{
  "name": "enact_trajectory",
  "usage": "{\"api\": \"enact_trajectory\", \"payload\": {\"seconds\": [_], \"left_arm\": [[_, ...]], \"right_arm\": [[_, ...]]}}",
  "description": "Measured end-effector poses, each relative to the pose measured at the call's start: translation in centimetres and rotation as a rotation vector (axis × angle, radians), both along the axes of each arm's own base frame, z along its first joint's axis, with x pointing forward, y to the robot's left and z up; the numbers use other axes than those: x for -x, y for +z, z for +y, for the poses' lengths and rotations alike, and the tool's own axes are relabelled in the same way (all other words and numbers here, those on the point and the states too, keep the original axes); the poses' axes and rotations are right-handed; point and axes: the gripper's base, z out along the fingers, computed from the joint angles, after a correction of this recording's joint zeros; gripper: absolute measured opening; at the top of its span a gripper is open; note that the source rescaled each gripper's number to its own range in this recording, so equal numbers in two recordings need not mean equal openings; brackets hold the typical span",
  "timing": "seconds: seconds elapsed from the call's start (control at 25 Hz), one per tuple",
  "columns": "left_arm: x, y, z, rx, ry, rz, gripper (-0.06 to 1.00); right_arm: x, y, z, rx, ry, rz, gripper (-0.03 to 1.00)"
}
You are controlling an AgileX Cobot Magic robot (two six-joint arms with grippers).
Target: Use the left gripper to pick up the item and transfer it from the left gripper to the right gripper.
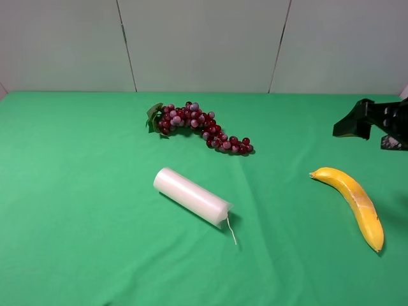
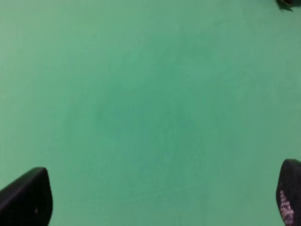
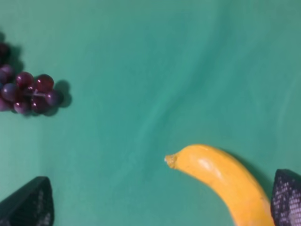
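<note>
My left gripper (image 2: 162, 197) open over bare green bench (image 1: 76, 191). My right gripper (image 3: 162, 200) open, empty, near right edge above banana (image 1: 354, 201).

The banana (image 3: 225, 181) lies on green cloth (image 3: 164, 70) between spread jaws, grapes (image 3: 30, 92) well apart

The right gripper (image 1: 357, 124) is black and pointy like a beak. Its fingertips (image 3: 287, 197) have a bumpy dotted skin. The left gripper (image 2: 160, 200) has black fingertips (image 2: 28, 197) with round corners
</note>
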Motion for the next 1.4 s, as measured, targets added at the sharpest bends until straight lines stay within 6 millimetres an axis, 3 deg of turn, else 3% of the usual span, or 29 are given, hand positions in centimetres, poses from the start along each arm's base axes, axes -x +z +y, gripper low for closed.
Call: {"api": "enact_trajectory", "payload": {"seconds": [0.2, 0.56, 0.88, 1.16, 1.4], "left_arm": [[0.0, 0.0, 0.0, 0.0, 0.0, 0.0, 0.92], [0.0, 0.0, 0.0, -0.001, 0.0, 0.0, 0.92], [0.0, 0.0, 0.0, 0.0, 0.0, 0.0, 0.92], [0.0, 0.0, 0.0, 0.0, 0.0, 0.0, 0.92], [0.0, 0.0, 0.0, 0.0, 0.0, 0.0, 0.92]], "right_arm": [[2.0, 2.9, -0.1, 0.048, -0.007, -0.049, 1.0], [8.1, 6.0, 0.0, 0.115, -0.048, -0.071, 1.0], [12.6, 7.0, 0.3, 0.122, -0.078, -0.075, 1.0], [16.6, 6.7, -0.1, 0.224, -0.104, -0.01, 1.0], [18.8, 6.7, 0.1, 0.232, -0.109, -0.043, 1.0]]}}
